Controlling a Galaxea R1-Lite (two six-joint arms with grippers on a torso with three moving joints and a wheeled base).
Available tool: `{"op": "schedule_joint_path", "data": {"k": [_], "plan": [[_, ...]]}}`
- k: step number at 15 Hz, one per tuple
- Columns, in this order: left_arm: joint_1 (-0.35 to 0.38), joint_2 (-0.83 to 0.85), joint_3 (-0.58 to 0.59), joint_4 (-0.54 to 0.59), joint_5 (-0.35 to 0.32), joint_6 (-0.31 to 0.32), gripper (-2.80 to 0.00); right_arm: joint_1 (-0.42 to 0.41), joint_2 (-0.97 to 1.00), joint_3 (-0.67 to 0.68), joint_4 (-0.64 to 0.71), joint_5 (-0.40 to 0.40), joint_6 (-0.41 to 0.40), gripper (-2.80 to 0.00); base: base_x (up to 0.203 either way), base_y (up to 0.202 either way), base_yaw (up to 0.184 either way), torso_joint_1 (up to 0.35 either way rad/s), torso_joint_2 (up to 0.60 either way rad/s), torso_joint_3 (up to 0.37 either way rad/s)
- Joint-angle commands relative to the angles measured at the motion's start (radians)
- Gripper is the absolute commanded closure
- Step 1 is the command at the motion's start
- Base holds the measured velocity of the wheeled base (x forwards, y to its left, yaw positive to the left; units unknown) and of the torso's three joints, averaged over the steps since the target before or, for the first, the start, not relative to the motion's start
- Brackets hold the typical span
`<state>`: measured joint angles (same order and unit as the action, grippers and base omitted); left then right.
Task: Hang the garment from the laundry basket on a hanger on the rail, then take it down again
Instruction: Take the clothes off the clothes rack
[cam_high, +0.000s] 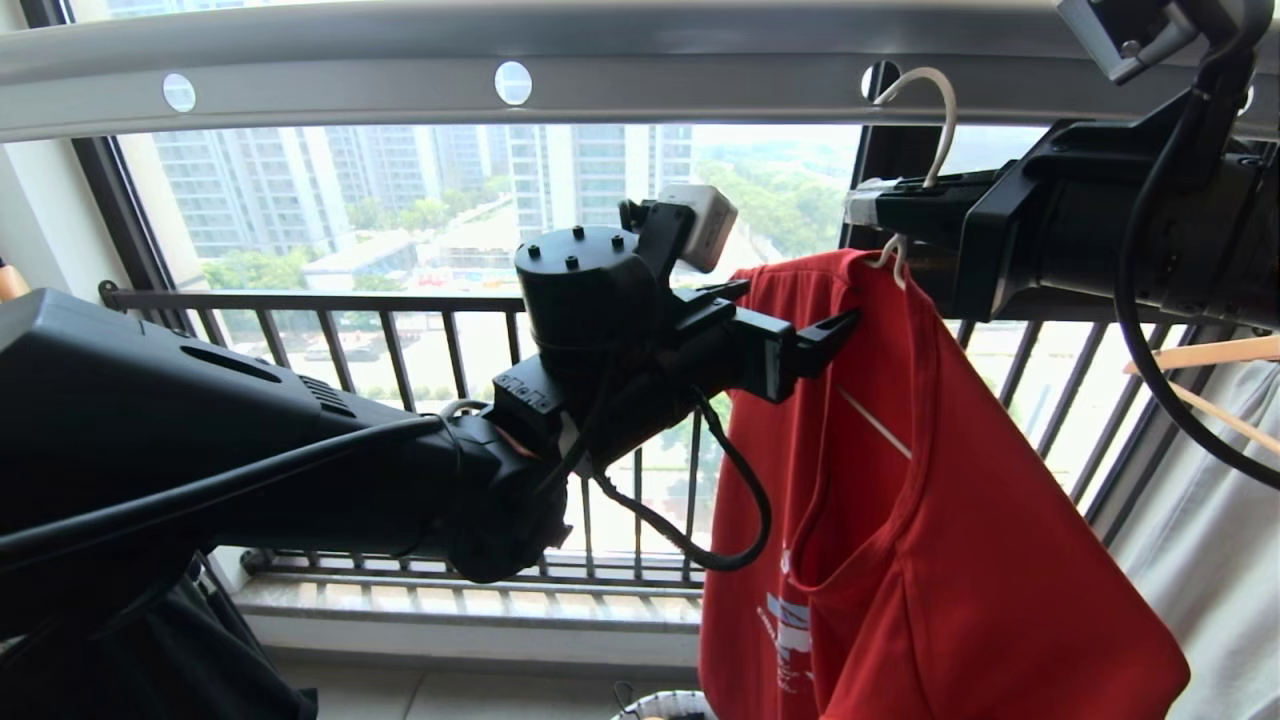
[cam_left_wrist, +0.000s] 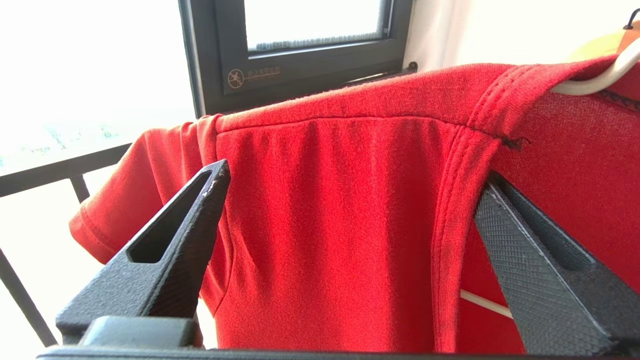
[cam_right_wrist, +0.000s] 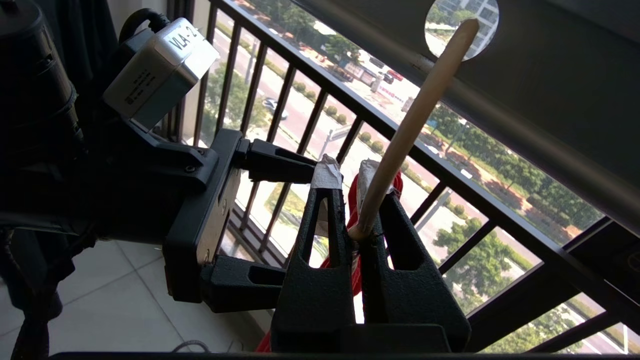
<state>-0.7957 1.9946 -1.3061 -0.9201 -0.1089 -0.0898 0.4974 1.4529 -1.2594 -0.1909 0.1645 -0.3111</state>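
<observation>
Head view: the rail runs as a grey bar with round holes along the top of the frame, in front of a window with a dark barred railing.
Hanger: the white wire hanger has its hook curving up at the upper right of the frame, its tip at one of the rail's holes; whether it rests in the hole cannot be told.
Garment: the red garment hangs from the hanger, filling the lower right of the frame, with white and blue print low on its left edge.
Right tool: the right tool comes in from the right of the head view, level, its fingers pressed together on the hanger's neck just below the hook; in the right wrist view the pale wire rises between the two taped fingertips toward a hole in the rail.
Left tool: the left tool reaches from the left to the garment's shoulder at the centre of the head view; its fingers are spread wide, one on each side of the red cloth in the left wrist view, gripping nothing.
Laundry basket: only a sliver of the laundry basket shows at the bottom edge, below the garment.
Right edge: wooden hangers and a pale cloth.
</observation>
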Motion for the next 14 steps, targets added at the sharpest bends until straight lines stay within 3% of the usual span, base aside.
{"op": "schedule_joint_path", "data": {"k": [1, 11, 12, 13, 14], "plan": [[0.003, 0.017, -0.026, -0.005, 0.022, 0.001, -2.80, 0.001, -0.009, 0.000, 0.001, 0.001, -0.002, 0.00, 0.000, 0.000, 0.000, 0.000, 0.00, 0.000], [0.030, 0.011, -0.024, -0.015, 0.057, 0.018, -2.80, 0.001, -0.017, -0.006, 0.059, 0.006, -0.003, 0.00, 0.000, 0.000, 0.000, 0.000, 0.00, 0.000], [0.030, 0.009, -0.024, -0.014, 0.057, 0.018, -0.28, 0.000, -0.017, -0.006, 0.059, 0.007, -0.003, 0.00, 0.000, 0.000, 0.000, 0.000, 0.00, 0.000], [0.030, 0.006, -0.022, -0.014, 0.057, 0.018, 0.00, 0.000, -0.016, -0.006, 0.059, 0.006, -0.003, 0.00, 0.000, 0.000, 0.000, 0.000, 0.00, 0.000], [0.030, 0.004, -0.022, -0.014, 0.057, 0.018, 0.00, 0.000, -0.016, -0.008, 0.059, 0.006, -0.003, 0.00, 0.000, 0.000, 0.000, 0.000, 0.00, 0.000]]}}
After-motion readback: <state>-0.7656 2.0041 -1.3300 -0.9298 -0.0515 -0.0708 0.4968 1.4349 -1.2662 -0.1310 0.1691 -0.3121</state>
